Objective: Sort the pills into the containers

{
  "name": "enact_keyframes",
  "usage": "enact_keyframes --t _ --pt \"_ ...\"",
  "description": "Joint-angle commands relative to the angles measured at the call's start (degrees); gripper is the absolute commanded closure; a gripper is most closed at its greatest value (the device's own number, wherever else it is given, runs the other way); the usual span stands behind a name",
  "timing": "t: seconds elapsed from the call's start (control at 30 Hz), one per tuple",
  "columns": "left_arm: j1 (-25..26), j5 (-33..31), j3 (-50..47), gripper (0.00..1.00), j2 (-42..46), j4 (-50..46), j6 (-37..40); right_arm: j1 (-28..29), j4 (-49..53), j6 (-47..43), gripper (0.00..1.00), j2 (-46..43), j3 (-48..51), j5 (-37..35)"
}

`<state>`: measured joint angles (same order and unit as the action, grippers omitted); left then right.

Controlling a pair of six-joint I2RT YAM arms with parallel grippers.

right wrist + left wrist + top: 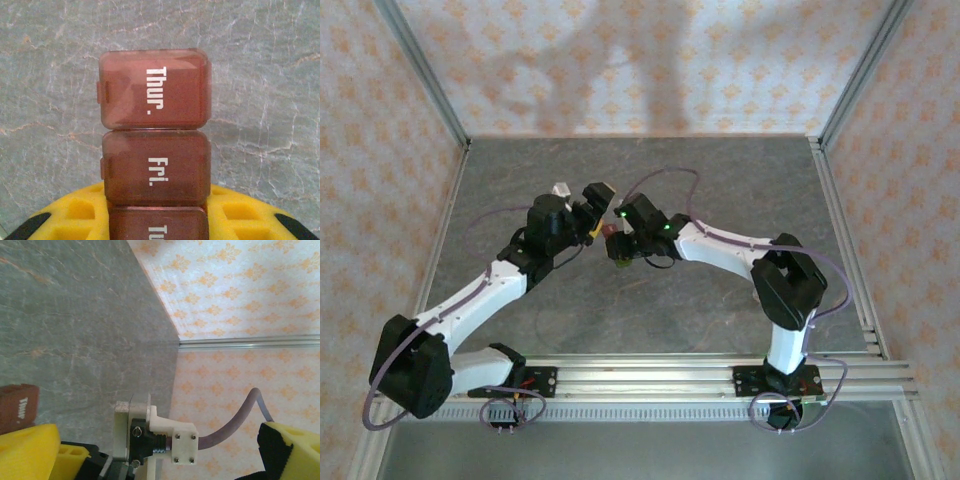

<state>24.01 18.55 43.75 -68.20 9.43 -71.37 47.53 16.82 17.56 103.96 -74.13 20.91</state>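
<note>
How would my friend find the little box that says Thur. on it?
Look at the middle of the grey table. There the right gripper is shut on a reddish-brown strip of little boxes. The Thur. box sticks out farthest from the yellow fingers, just past the Fri. box.

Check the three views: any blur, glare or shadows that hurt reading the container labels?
Right wrist: sharp, even light, no glare, labels on the containers readable. Left wrist: softer, with the lettering at the left edge blurry. Top external: broad soft shadows on the back wall, labels too small to read.
</note>
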Motion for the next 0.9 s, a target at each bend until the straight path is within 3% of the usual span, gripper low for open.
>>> enact_keyframes --t 0.0,0.3,0.87 --pt "0.15 -1.86 1.86 0.01 1.28 -6.90 5.42 0.09 -1.99 -0.50 0.84 -4.82 1.80 -0.06" --pt "0.36 0.18 0.69 0.01 1.14 -7.01 6.08 0.09 -4.30 0.25 0.84 -8.99 3.29 2.15" --pt "0.95 0.26 1.95 0.01 2.19 -4.65 4.71 0.19 -4.14 0.82 0.84 -7.60 2.19 2.61"
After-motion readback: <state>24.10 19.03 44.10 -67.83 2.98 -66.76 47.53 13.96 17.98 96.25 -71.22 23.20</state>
